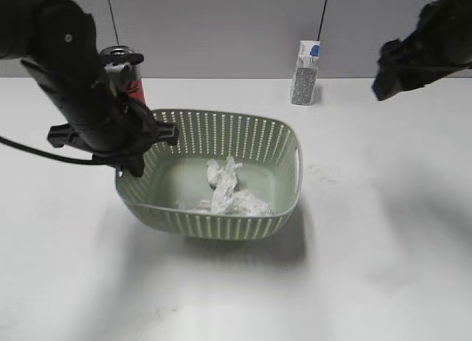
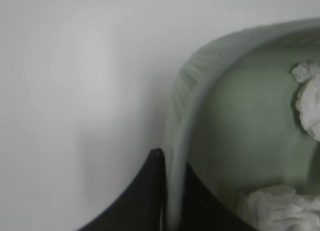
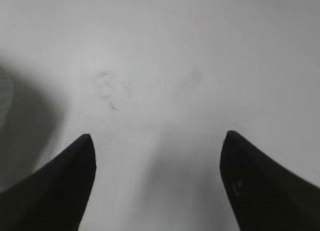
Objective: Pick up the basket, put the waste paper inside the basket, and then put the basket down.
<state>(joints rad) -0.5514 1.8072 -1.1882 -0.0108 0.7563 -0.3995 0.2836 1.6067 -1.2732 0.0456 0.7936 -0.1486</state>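
Note:
The pale green slotted basket (image 1: pixel 273 145) is in the middle of the white table. My left gripper (image 1: pixel 136 164) is shut on its left rim. In the left wrist view the rim (image 2: pixel 176 156) runs between my two black fingers (image 2: pixel 172 191). Crumpled white waste paper (image 1: pixel 227 190) lies inside the basket, and it also shows in the left wrist view (image 2: pixel 310 103). My right gripper (image 3: pixel 157 143) is open and empty, raised high at the right above bare table. In the exterior view it (image 1: pixel 387 71) is at the upper right.
A red can (image 1: pixel 127 71) stands behind my left arm. A small white-and-grey carton with a blue top (image 1: pixel 305 73) stands at the back near the wall. White table (image 1: pixel 383 230) surrounds the basket.

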